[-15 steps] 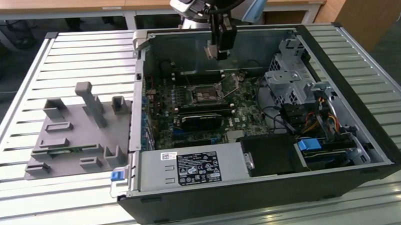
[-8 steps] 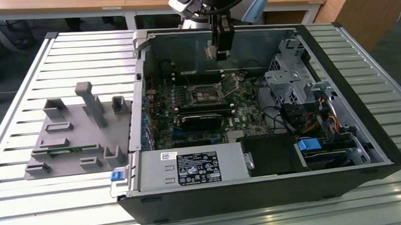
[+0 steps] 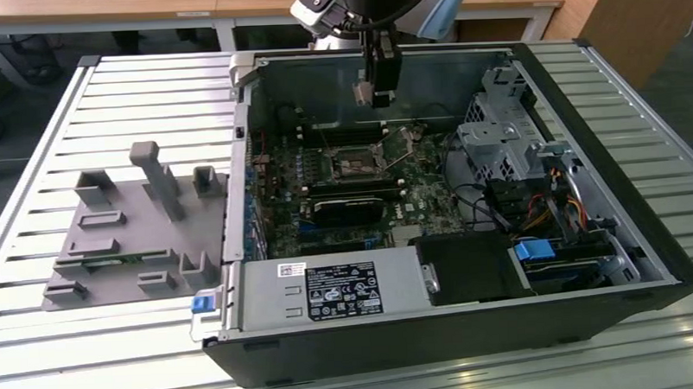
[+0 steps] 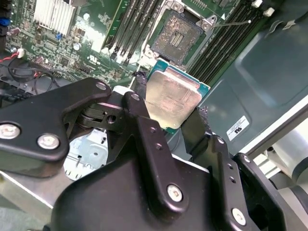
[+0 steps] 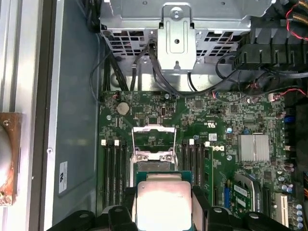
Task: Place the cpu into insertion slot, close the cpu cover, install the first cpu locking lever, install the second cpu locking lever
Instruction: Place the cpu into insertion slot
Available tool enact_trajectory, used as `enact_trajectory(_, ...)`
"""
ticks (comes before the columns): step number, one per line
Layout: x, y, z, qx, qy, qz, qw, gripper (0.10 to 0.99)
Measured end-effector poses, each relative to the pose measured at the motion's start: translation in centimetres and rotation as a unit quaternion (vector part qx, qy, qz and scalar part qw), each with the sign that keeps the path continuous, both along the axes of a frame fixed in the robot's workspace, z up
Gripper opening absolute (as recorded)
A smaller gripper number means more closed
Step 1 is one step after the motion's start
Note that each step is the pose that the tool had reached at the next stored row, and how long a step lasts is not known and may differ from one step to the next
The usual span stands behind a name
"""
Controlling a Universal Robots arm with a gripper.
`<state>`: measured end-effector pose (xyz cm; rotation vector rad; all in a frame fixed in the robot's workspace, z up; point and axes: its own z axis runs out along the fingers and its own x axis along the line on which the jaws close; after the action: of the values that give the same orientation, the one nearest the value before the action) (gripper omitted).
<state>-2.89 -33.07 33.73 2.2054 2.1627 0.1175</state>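
Well above the insertion slot [image 4: 179,36], gripper [image 4: 171,107] pinching the cpu [image 4: 173,96] by two edges.

Matte black claw [image 4: 169,103] with angular jointed fingers [image 4: 144,130] and silver screws [image 4: 174,193].

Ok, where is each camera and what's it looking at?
Exterior view: off the arm, high up, looking down into the open computer case; arm and gripper hang above it.
First wrist view: on the wrist, looking down past the fingers at the green board.
Second wrist view: on the wrist, looking slantwise over the gripper at the insertion slot.
Both wrist views share the cpu held between the fingers.
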Motion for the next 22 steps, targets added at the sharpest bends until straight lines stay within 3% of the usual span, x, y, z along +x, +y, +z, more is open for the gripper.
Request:
enact_trajectory(18, -0.09, 0.24, -2.98, 0.0003, 0.0012, 0.020, 0.9998, 0.541)
enact_trajectory(22, -0.25, 0.24, -3.29, 0.0001, 0.0012, 0.020, 0.9998, 0.541)
